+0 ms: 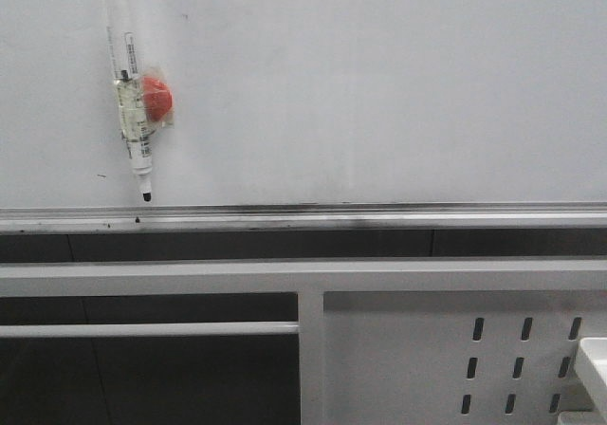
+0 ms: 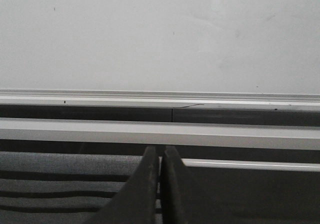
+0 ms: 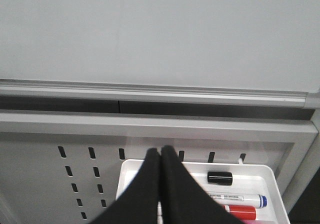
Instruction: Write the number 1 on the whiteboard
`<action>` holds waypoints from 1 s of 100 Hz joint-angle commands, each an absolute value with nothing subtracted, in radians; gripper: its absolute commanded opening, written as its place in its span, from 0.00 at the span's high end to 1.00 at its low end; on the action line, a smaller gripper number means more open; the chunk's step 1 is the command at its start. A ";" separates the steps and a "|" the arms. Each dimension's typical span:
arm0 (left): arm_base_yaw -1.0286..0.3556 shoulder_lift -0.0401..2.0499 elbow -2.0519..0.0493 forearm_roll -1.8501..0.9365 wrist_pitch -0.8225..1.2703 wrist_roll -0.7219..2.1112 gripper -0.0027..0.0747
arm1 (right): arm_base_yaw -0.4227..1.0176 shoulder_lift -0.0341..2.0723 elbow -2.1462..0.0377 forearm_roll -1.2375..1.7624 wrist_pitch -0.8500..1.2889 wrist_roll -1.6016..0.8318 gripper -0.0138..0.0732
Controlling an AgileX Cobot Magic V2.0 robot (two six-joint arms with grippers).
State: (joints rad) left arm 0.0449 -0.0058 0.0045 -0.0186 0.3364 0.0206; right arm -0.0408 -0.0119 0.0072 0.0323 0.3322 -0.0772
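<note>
whiteboard (image 1: 379, 83) fills the upper front view, silver ledge (image 1: 379, 218) along its lower edge. no black numeral stroke can be made out on the board; only faint specks. a clear-bodied marker (image 1: 128, 88) with black cap up and black tip down sits against the board's left part, tilted slightly, a red blob (image 1: 156, 100) touching its right side.

left gripper (image 2: 160, 156): dark fingers (image 2: 142, 189) pressed together, nothing between them. board and ledge lie beyond the fingertips, apart from them.

right gripper (image 3: 160, 156): fingers (image 3: 180, 194) pressed together, holding nothing. just past and beside the fingertips, a white tray (image 3: 265, 176) on the perforated panel (image 3: 50, 169) holds a black cap (image 3: 220, 177), a blue-capped marker (image 3: 240, 199) and a red item (image 3: 242, 212). board lies farther beyond the tips.
</note>
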 commanded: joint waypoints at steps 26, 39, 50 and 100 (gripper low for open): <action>0.048 -0.028 0.039 0.014 0.265 0.022 0.99 | -0.039 -0.030 0.021 -0.039 0.216 -0.086 0.92; 0.048 -0.028 0.039 -0.183 0.127 -0.047 0.99 | -0.039 -0.030 0.021 0.118 0.080 -0.084 0.92; 0.048 -0.028 0.038 -0.601 0.024 -0.091 0.99 | -0.039 -0.030 0.021 0.133 -0.080 -0.084 0.92; 0.048 -0.005 -0.191 -0.260 0.089 -0.083 0.99 | 0.026 0.006 -0.148 0.183 0.016 0.095 0.92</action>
State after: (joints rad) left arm 0.0449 -0.0058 -0.0880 -0.3318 0.1087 -0.0764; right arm 0.0024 -0.0119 -0.0409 0.1843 0.0000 0.0833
